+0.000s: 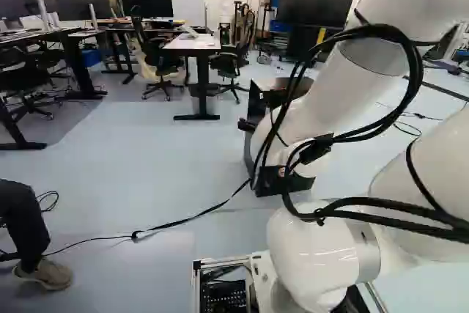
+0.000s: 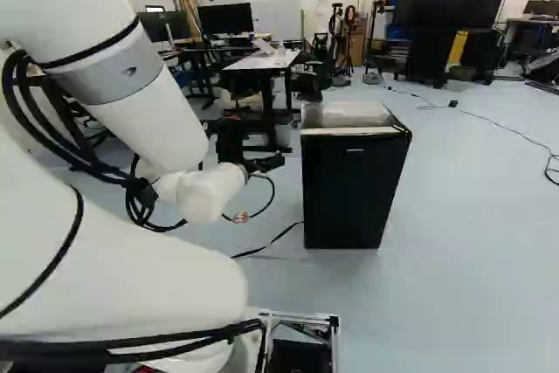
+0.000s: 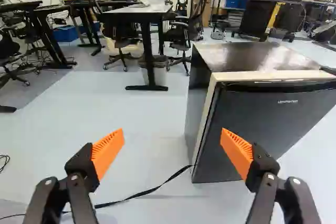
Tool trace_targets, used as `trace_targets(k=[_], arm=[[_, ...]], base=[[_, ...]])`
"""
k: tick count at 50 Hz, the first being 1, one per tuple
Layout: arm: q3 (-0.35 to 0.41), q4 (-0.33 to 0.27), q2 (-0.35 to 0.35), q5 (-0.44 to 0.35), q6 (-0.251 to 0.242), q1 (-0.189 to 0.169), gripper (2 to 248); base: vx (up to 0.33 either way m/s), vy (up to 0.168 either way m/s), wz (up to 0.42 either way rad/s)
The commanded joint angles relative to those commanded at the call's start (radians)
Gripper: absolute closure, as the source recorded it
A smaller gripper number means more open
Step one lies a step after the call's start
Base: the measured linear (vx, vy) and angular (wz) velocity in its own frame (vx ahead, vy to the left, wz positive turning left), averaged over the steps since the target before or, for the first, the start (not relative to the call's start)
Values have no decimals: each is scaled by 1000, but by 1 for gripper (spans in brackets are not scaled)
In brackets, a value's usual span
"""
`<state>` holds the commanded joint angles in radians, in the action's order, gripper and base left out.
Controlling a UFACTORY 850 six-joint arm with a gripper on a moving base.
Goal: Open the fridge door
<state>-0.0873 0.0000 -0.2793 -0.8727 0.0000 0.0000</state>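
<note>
In the right base view my gripper (image 2: pixel 262 163) hangs left of the small black fridge (image 2: pixel 351 131), at about the height of its upper part. The fridge door (image 2: pixel 348 194) faces the base and looks closed. From the wrist, the gripper (image 3: pixel 173 148) stands open, with floor between its orange pads. One finger overlaps the dark door (image 3: pixel 268 124) near its side edge; whether it touches cannot be told. A pale frame (image 3: pixel 206 119) runs around the body behind the door. The arm hides much of the fridge in the left base view.
A black cable (image 3: pixel 142 195) lies on the floor beside the fridge. Beyond stand a white desk (image 1: pixel 196 43), office chairs (image 1: pixel 161 60) and a large screen (image 1: pixel 316 1). A person's leg and shoe (image 1: pixel 44 273) show at the left of the left base view.
</note>
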Motion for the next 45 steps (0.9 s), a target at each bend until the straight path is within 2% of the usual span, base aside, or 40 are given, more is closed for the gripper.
trace_targets(k=[45], arm=[[0,0,0,0,0,0,3]], base=[[0,0,0]])
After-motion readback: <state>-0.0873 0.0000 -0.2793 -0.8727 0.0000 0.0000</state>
